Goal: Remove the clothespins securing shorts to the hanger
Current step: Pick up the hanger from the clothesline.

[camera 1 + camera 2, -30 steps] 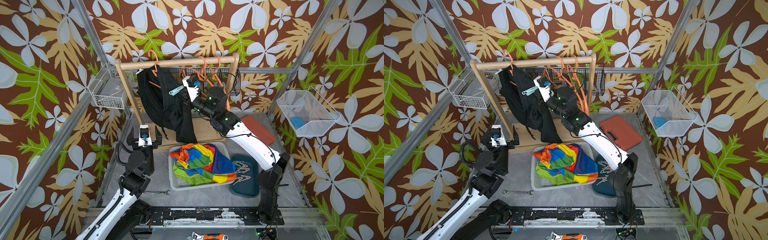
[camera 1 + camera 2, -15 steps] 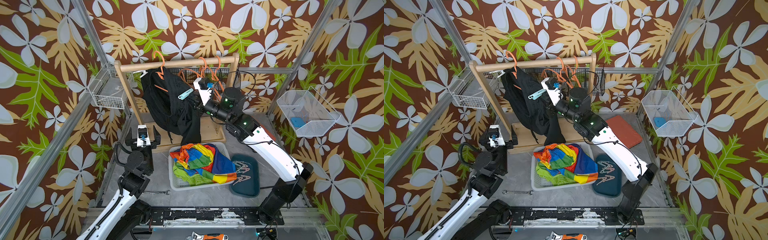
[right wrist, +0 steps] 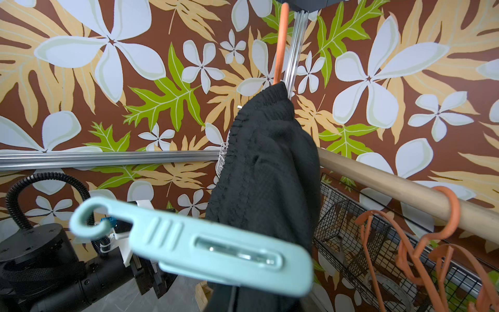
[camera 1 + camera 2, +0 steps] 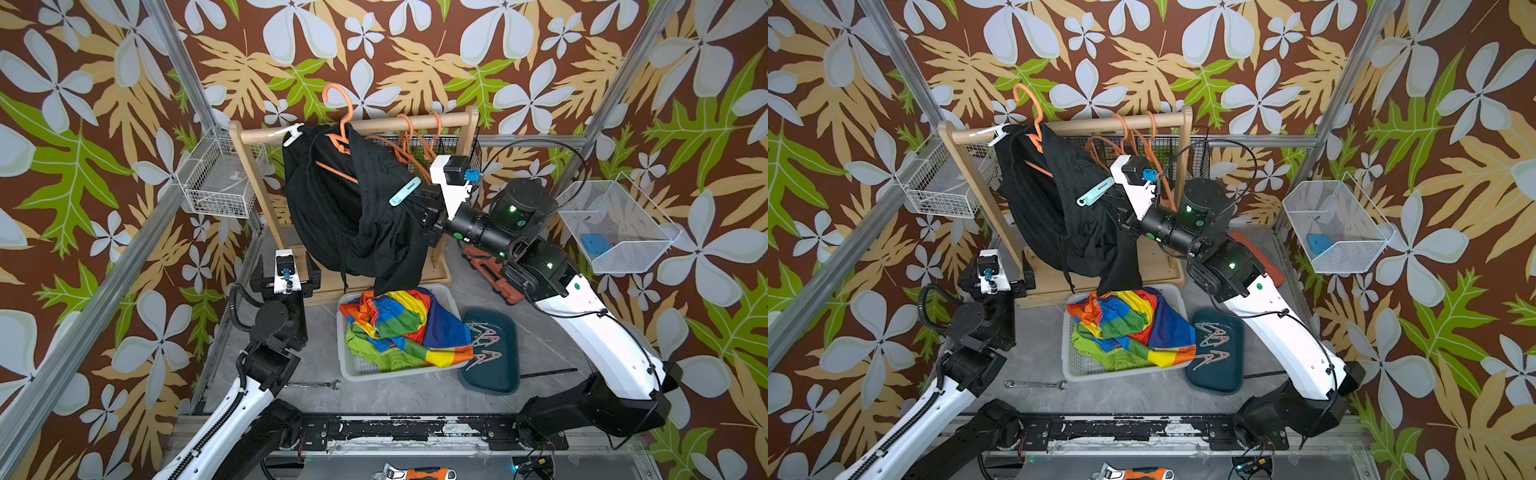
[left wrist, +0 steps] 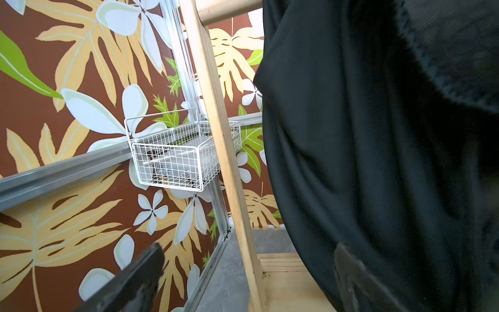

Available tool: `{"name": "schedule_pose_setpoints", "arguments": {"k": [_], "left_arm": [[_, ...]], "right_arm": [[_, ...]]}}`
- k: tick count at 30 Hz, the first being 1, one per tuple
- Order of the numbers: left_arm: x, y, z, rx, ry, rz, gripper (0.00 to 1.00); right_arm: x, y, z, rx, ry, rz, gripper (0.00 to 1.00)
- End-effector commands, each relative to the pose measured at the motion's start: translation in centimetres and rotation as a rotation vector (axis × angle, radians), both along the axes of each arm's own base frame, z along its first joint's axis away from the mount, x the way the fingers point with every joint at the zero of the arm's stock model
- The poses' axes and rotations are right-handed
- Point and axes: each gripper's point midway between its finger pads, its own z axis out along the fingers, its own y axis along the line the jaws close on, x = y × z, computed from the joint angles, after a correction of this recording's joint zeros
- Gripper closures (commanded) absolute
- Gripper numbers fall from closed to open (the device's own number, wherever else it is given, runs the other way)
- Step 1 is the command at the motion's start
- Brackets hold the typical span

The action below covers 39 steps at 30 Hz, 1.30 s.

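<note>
The mint clothespin (image 3: 205,248), hook slanting toward the left arm (image 4: 245,399), is being pinched on the black shorts (image 4: 332,212) by the right gripper (image 4: 420,199); the left gripper (image 5: 248,254) is being held wide.

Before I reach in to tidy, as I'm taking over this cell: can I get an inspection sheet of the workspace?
Surface: grey floor, wooden rack standing on it.
Job's things: black shorts on orange hanger, mint clothespin and white clothespin on them; loose clothespins in teal tray; colour-blocked shorts and lime green shorts in basket.
Clutter: wrench, red-brown case.
Grippers: right gripper jaws shut on mint clothespin; left gripper jaws open, empty.
Cables: black cable loops over right wrist.
Surroundings: floral walls, wire baskets.
</note>
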Motion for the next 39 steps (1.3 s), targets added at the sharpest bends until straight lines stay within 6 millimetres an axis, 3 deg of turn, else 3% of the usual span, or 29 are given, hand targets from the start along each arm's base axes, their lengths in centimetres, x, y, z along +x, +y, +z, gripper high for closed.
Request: {"name": "schedule_pose_setpoints", "arguments": {"k": [1, 11, 18, 33, 39], "left_arm": [[-0.3, 0.5, 0.6, -0.023, -0.033, 0.024, 0.00], [-0.9, 1.7, 0.9, -0.038, -0.054, 0.080, 0.00], [-1.0, 2.1, 0.9, -0.043, -0.058, 0.100, 0.00], [-1.2, 3.0, 1.0, -0.046, -0.063, 0.135, 0.00], [-1.1, 3.0, 1.0, -0.048, -0.063, 0.133, 0.00]], "right_arm": [[-1.1, -1.5, 2.7, 0.049, -0.079, -0.015, 1.00], [-5.4, -5.4, 6.4, 0.098, -0.104, 0.002, 1.00], [-8.5, -7.9, 7.8, 0.104, -0.119, 0.019, 1.00], [-11.9, -10.6, 5.9, 0.115, -0.039, 0.052, 1.00], [-10.9, -10.0, 3.3, 0.079, 0.028, 0.034, 1.00]]}}
